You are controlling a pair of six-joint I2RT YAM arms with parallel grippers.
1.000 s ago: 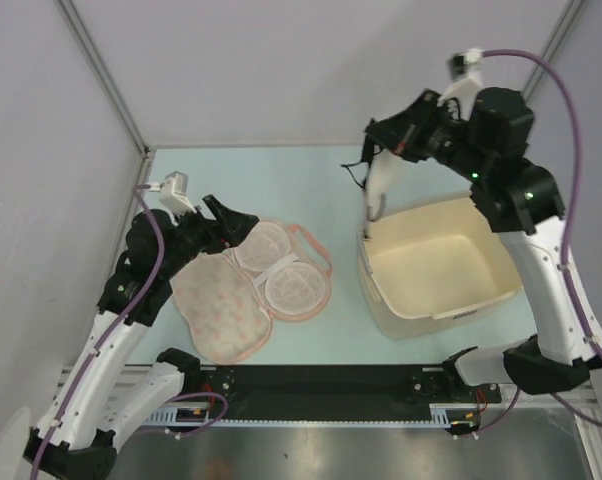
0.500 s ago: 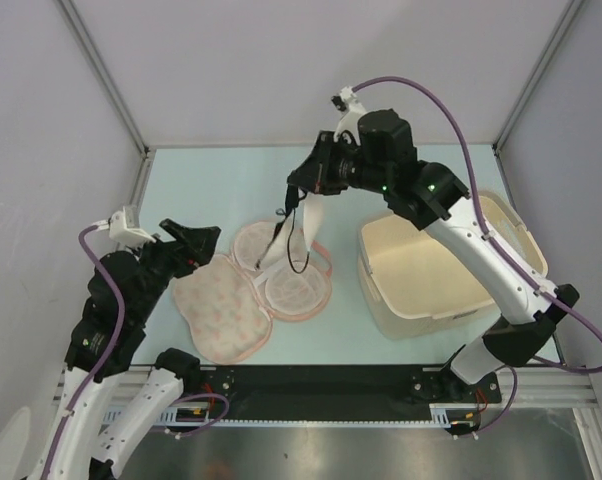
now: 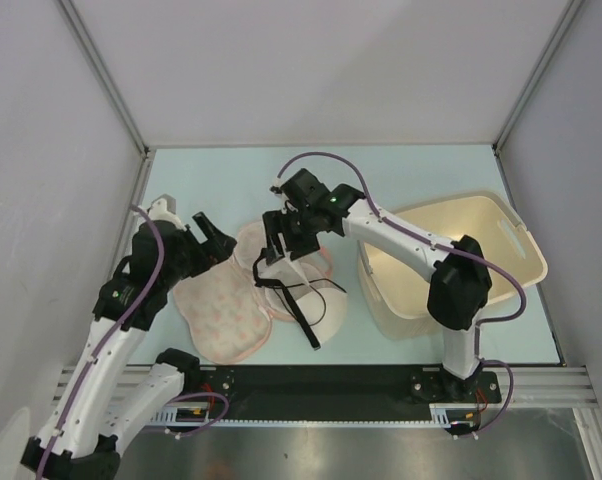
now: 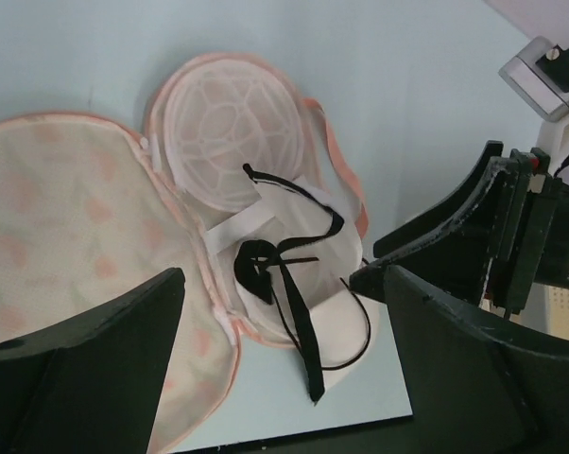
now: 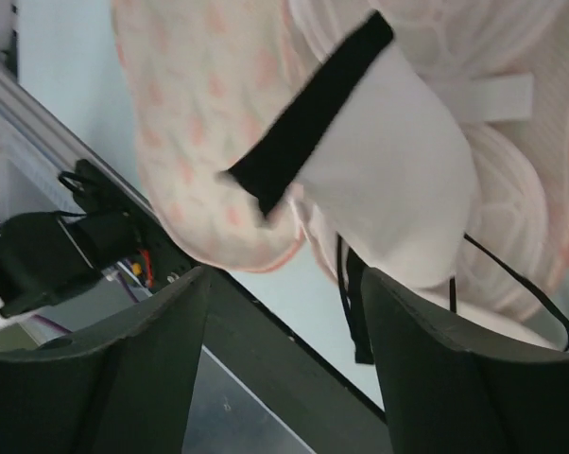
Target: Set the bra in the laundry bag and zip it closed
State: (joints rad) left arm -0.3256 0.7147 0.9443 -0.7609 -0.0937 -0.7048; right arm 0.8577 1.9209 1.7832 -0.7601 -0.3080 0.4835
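Observation:
The laundry bag [image 3: 221,312] lies unzipped and spread flat on the table, its peach outer half on the left and its mesh-cupped half [image 4: 223,132] on the right. The cream-white bra [image 3: 303,297] rests crumpled on that right half, one cup and its black straps [image 4: 299,312] spilling over the near edge onto the table. My right gripper [image 3: 274,243] hovers just above the bra, still opening. My left gripper [image 3: 216,242] stands open beside the bag's far left edge, holding nothing. In the right wrist view the bra [image 5: 388,170] fills the upper middle.
A cream plastic basket [image 3: 501,225] stands on the right of the table, with the right arm reaching leftward from it. The black rail [image 3: 321,380] runs along the near edge. Grey walls enclose the table at the back and sides.
The right arm swung left from the basket carrying the bra, lowered over the bag and opened, dropping the bra on the bag's right half. The left gripper drew back, then returned, slightly wider.

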